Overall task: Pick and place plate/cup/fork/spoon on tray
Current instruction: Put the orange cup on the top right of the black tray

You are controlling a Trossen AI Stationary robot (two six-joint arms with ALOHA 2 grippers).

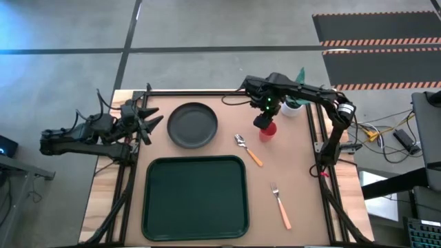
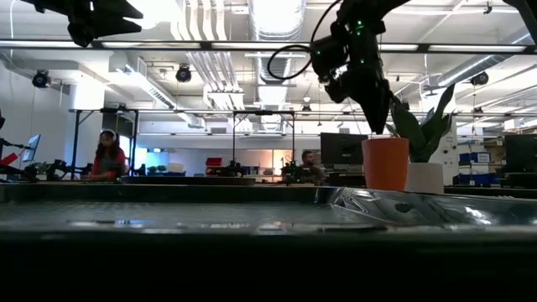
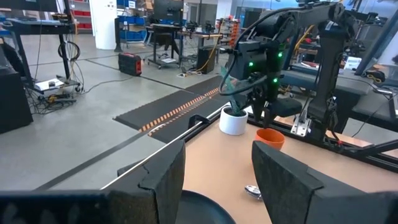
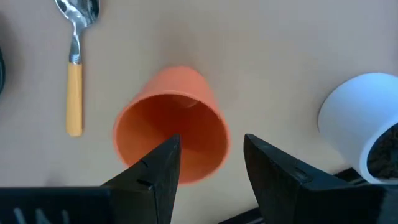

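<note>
The red cup point(image 1: 268, 131) stands upright on the table near the far right, its mouth up point(image 4: 171, 134). My right gripper point(image 4: 211, 168) hangs open just above it, pointing down, and the low view shows the fingers point(image 2: 382, 117) over the cup's rim point(image 2: 386, 141) with nothing held. The dark round plate point(image 1: 193, 125) lies at the far middle. The spoon point(image 1: 248, 149) lies right of the plate, and the fork point(image 1: 280, 205) lies near the right edge. The green tray point(image 1: 195, 197) lies at the near middle. My left gripper point(image 1: 148, 122) waits open at the far left, pointing level across the table.
A white pot with a green plant point(image 1: 293, 107) stands close behind the cup at the far right corner, next to my right arm. Black rails frame the table's left, right and far edges. Bare tabletop lies between the tray and the fork.
</note>
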